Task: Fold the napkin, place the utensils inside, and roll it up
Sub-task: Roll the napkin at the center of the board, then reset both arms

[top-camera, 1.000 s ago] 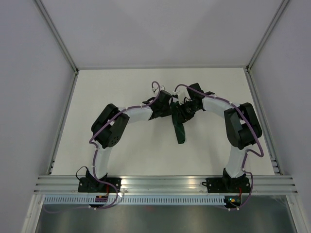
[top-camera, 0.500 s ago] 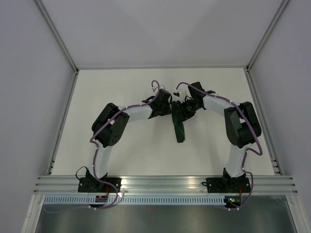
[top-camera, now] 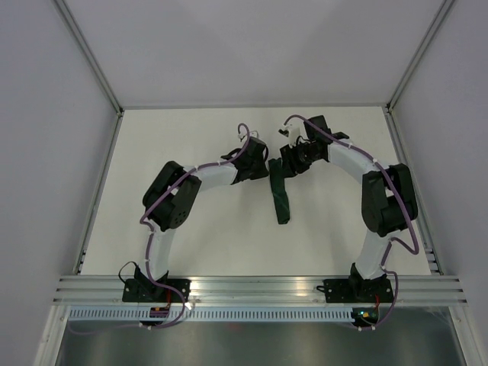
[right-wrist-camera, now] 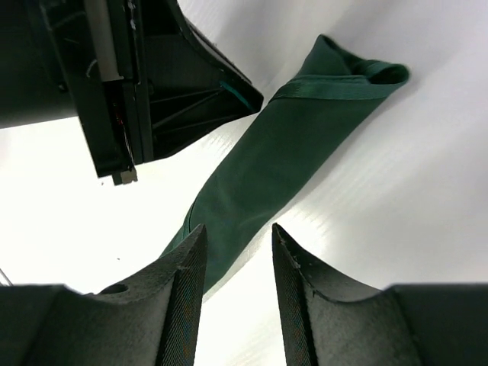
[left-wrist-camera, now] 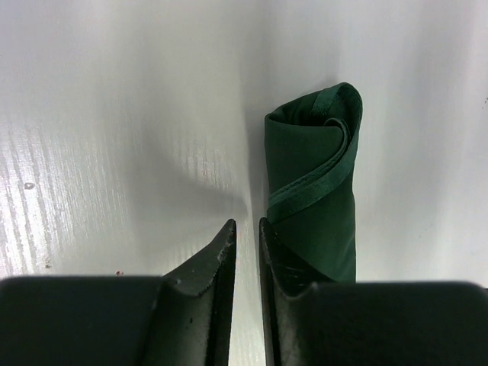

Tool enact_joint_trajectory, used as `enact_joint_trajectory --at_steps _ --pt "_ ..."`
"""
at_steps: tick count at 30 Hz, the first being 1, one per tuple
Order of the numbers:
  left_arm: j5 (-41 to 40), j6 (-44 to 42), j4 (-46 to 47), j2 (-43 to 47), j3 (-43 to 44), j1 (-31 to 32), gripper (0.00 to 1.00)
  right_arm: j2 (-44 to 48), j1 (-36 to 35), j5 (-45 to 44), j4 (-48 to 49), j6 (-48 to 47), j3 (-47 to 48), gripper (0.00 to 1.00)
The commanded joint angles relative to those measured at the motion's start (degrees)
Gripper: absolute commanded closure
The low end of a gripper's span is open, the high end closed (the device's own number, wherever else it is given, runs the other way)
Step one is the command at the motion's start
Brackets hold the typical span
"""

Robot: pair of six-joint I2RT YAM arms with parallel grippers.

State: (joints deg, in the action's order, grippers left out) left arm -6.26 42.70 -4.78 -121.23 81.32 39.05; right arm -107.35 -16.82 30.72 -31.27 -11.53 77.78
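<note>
Looks nearly finished, with napkin (top-camera: 280,194) rolled at frame centre, utensils unseen, left gripper (left-wrist-camera: 245,229) barely parted, right gripper (right-wrist-camera: 238,232) wider, both empty.

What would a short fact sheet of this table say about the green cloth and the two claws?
napkin: dark green, rolled into a narrow tube, lying on the white table
utensils: none visible
left gripper: beside one end of the roll, jaws only slightly apart, nothing between them
right gripper: above the roll, jaws open, empty
task stage: rolling looks finished, neither gripper holds the napkin
</note>
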Motion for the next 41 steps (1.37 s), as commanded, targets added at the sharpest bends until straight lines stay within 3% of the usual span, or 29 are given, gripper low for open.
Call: enact_joint_trajectory --at_steps 1,11,18,24,29,41 --pt "0.99 -3.23 -1.72 4.42 2.09 -0.64 0.77 4.77 1.52 1.44 -1.52 2.3 2.73 0.54" --pt "1.52 -9.91 -4.45 18.21 -3.17 -0.99 0.69 16.37 10.13 4.35 -1.52 3.18 0.36 0.47" --pt "2.75 -13.07 -7.52 35.25 -12.93 -0.9 0.67 28.76 18.38 3.56 -3.09 2.92 -3.15 0.43" --pt "2.75 -16.06 -11.92 52.39 -21.89 -0.81 0.65 40.53 19.72 -0.74 -3.71 2.56 -8.24 0.39" --pt "1.43 -18.78 -15.79 63.81 -26.82 -0.81 0.62 43.8 19.9 -2.33 -3.54 3.35 -10.63 0.36" --pt "0.55 -20.55 -17.19 67.88 -27.09 -0.81 0.61 42.14 19.9 -2.86 -2.4 3.53 -9.93 0.32"
